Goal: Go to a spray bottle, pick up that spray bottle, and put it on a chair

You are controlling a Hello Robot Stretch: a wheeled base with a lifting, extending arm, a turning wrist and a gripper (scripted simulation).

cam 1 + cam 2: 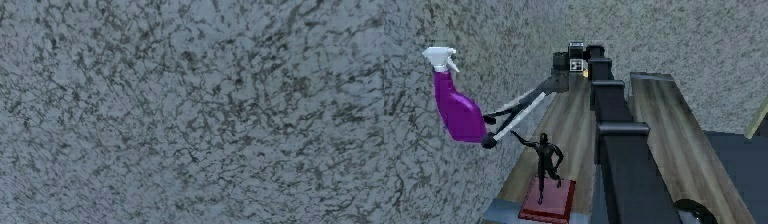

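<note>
Speckled grey wall (190, 110) stood close ahead, beside a wooden desk (674, 130). The fingers (514, 105) held the purple spray bottle (454, 105) aloft, clear of the desk, near a dark statue (549, 165). Pickup looked done; next came finding a chair, which called for turning away.

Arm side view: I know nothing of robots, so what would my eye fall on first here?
The purple spray bottle with a white trigger head stands out at the arm side view's left, hanging from the tool against a speckled grey wall. Lower down, a small dark statue on a red base stands on the wooden table, beside the dark arm.
</note>
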